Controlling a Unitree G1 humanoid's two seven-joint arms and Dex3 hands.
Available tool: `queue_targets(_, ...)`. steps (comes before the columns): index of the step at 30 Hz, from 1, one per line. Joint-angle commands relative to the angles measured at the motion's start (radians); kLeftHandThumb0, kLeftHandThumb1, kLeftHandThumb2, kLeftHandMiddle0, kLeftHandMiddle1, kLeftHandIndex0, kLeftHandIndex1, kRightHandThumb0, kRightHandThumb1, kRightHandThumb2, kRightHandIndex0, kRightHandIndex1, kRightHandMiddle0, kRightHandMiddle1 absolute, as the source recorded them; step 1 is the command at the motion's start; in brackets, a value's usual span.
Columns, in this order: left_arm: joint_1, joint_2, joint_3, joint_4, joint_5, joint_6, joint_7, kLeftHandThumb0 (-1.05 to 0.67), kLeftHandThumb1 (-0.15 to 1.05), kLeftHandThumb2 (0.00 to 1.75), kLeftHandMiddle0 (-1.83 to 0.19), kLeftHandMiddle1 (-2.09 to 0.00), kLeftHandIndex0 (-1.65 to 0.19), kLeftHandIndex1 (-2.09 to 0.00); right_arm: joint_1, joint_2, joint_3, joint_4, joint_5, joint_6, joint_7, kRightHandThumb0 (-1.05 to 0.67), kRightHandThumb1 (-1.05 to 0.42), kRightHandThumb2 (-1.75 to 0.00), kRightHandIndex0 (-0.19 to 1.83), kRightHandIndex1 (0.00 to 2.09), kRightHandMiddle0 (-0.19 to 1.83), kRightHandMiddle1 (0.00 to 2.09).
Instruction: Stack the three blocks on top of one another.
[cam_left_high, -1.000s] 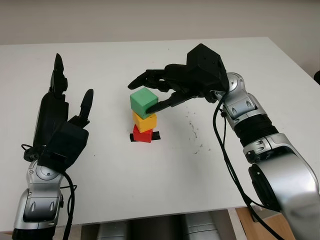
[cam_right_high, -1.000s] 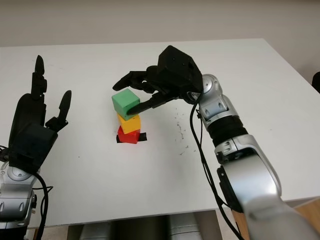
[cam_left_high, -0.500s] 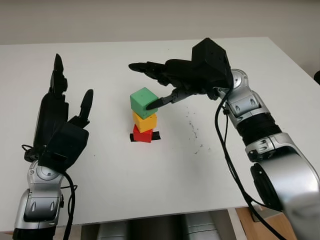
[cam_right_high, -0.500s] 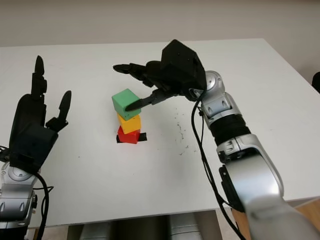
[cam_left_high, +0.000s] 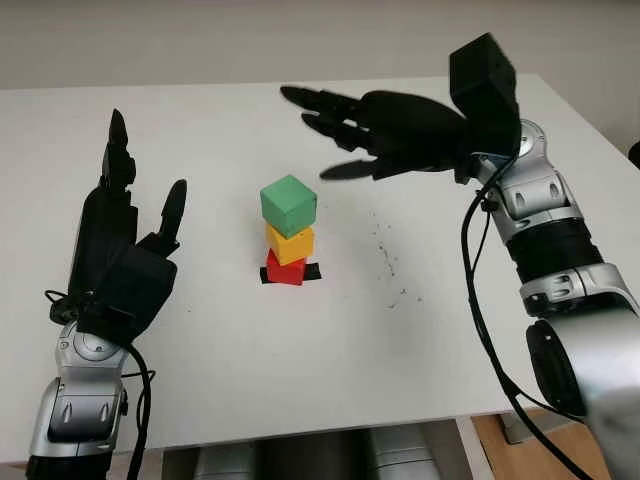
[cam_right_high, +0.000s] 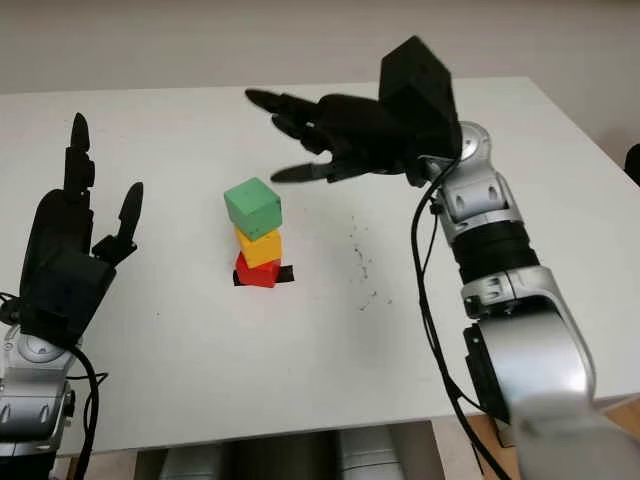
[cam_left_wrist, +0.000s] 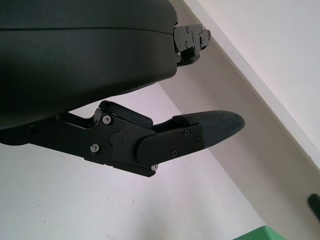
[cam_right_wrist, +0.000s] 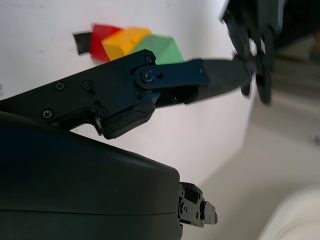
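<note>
Green cube (cam_left_high: 289, 204) tops yellow block (cam_left_high: 290, 243) and red block (cam_left_high: 283, 269); I see right robot hand (cam_left_high: 345, 125) open above, left robot hand (cam_left_high: 125, 245) open.

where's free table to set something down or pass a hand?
Bare table between the stack and the near edge, also far-left corner. Tight spots: between the open left hand and the green block, and under the open right hand behind the stack.

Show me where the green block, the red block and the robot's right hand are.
green block (cam_left_high: 289, 205), left eye view, its front face at the stack's top.
red block (cam_left_high: 281, 271), left eye view, its front face at the bottom.
right hand (cam_left_high: 400, 130), left eye view, its palm, open above the table.
</note>
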Motion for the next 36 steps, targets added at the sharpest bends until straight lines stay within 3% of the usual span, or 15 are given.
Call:
queue_targets(1, -0.012, -0.001, 0.014, 0.001, -0.008, -0.010, 0.006, -0.65, 1.05, 0.66, 0.15, -0.05, 0.16, -0.05, 0.035, 0.015, -0.037, -0.013, 0.026, 0.017, -0.048, -0.90, -1.05, -0.65, -0.19, 0.00, -0.19, 0.00)
queue_targets(17, -0.040, -0.045, 0.062, 0.083, -0.199, -0.083, -0.006, -0.66, 1.05, 0.66, 0.19, -0.03, 0.19, -0.02, 0.238, 0.126, -0.100, -0.091, 0.115, 0.047, -0.273, -0.88, -1.05, -0.80, -0.19, 0.00, -0.19, 0.00)
queue_targets(26, -0.052, -0.040, 0.068, 0.153, -0.253, -0.099, -0.025, -0.68, 1.05, 0.68, 0.19, -0.03, 0.18, -0.01, 0.275, 0.174, -0.112, -0.028, 0.095, -0.035, -0.393, -0.88, -1.05, -0.78, -0.19, 0.00, -0.19, 0.00)
queue_targets(36, -0.028, -0.054, 0.058, 0.164, -0.258, -0.116, -0.026, -0.71, 1.05, 0.69, 0.19, -0.05, 0.16, -0.03, 0.320, 0.219, -0.105, -0.025, 0.089, -0.060, -0.459, -0.88, -1.05, -0.79, -0.19, 0.00, -0.19, 0.00)
